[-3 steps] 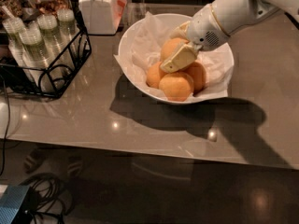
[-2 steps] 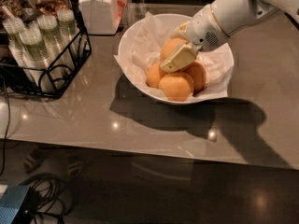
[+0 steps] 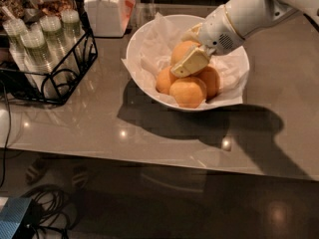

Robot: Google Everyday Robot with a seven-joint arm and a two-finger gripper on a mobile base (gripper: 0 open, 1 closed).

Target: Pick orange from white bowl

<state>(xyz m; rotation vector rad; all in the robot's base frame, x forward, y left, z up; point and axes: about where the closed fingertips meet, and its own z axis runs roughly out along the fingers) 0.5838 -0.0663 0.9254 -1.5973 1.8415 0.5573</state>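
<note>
gripper (image 3: 182, 55) at orange (image 3: 178, 49) | orange in white bowl (image 3: 131, 55) | rack (image 3: 55, 86) left

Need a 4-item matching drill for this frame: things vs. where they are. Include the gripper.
Things:
1 orange
2 gripper
3 rack
4 jar

Places:
a left of the bowl, holding cups
b behind the bowl, on the far side of the table
c in the bowl, on top of the other fruits
d against the orange, above the bowl

Pairs: 1-c, 2-d, 3-a, 4-b
</note>
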